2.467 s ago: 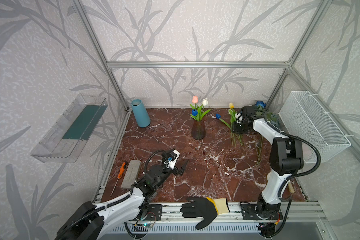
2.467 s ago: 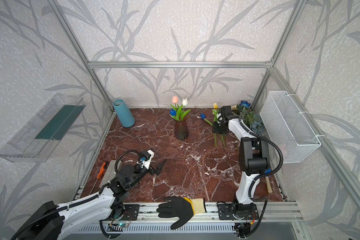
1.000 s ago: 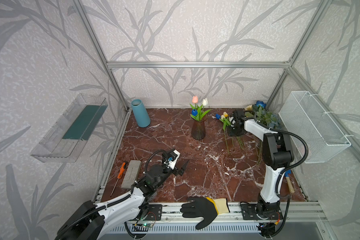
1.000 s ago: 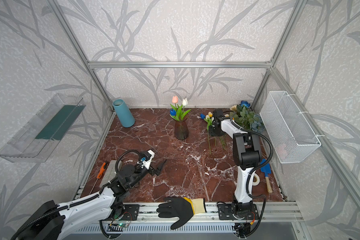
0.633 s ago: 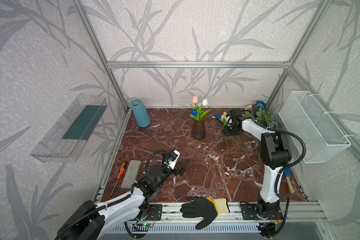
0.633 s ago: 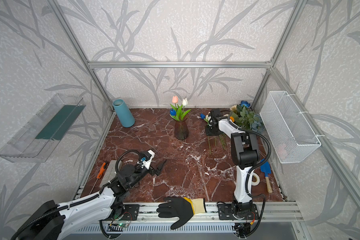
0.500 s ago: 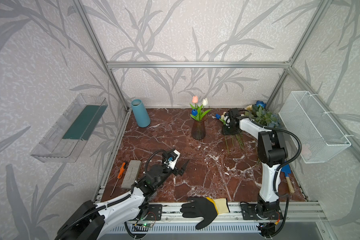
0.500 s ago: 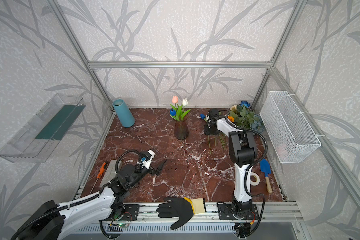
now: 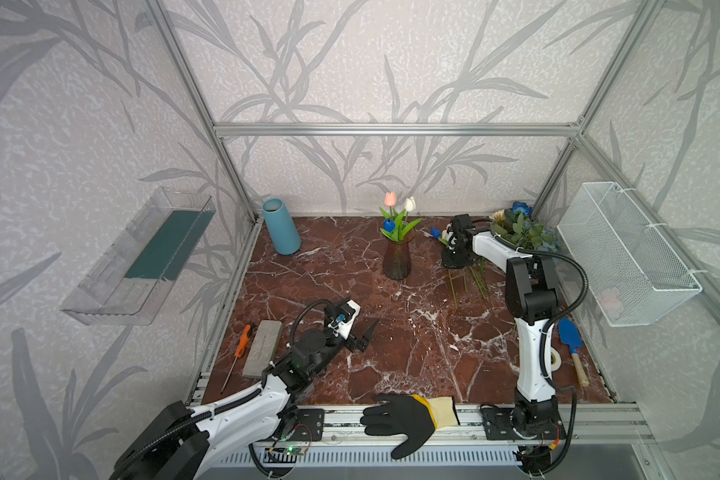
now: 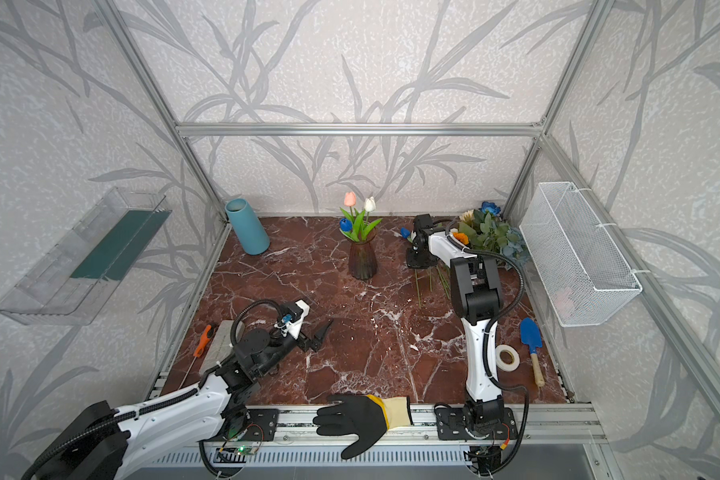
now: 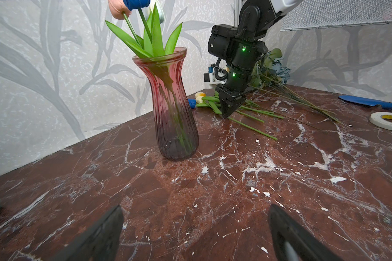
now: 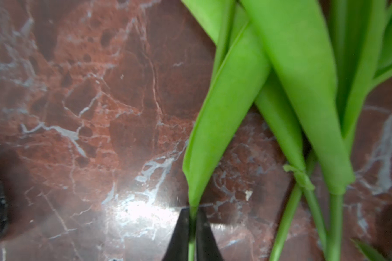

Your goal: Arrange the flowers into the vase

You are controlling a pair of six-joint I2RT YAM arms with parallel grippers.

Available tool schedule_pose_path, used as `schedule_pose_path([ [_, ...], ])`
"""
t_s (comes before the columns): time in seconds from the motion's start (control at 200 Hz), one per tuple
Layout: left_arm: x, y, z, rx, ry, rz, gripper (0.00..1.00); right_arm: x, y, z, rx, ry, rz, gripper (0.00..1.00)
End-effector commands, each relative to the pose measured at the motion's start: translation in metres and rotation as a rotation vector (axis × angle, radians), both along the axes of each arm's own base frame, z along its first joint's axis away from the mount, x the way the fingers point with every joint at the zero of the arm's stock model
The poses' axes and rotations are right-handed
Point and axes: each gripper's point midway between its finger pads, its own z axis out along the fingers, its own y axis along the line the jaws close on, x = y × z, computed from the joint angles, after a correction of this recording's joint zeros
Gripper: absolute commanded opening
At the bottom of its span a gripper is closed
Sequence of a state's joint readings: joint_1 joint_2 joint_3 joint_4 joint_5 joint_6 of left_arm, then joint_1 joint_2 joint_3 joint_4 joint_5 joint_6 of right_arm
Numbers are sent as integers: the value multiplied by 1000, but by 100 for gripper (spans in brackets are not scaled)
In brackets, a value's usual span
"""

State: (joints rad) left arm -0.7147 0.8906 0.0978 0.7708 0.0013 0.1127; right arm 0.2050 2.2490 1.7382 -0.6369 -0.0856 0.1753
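In both top views, the vase was seen standing in the middle with three tulips already set in it. The loose flowers were left lying near it, where the right gripper was lowered onto them. The left gripper was held wide open, well apart, presumably kept clear. From the left wrist, the right claw's tips were seen pressed down among the stems. From the right wrist, its jaws were shown closed on one tulip stem just below the leaf, likely for a firm hold.
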Motion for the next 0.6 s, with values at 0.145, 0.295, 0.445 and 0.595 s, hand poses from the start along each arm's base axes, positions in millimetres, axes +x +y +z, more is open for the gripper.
schedule_pose_path([
  [0.145, 1, -5, 19, -26, -38, -12, 99, 1, 11, 50, 80, -59, 23, 0],
  [0.295, 1, -5, 18, -24, -35, -13, 99, 0, 22, 94, 248, -119, 45, 0],
  [0.445, 1, -5, 18, -25, -36, -13, 99, -5, 22, 132, 344, -183, 66, 0],
  [0.595, 1, -6, 18, -26, -36, -16, 99, -14, 24, 169, 390, -279, 103, 0],
])
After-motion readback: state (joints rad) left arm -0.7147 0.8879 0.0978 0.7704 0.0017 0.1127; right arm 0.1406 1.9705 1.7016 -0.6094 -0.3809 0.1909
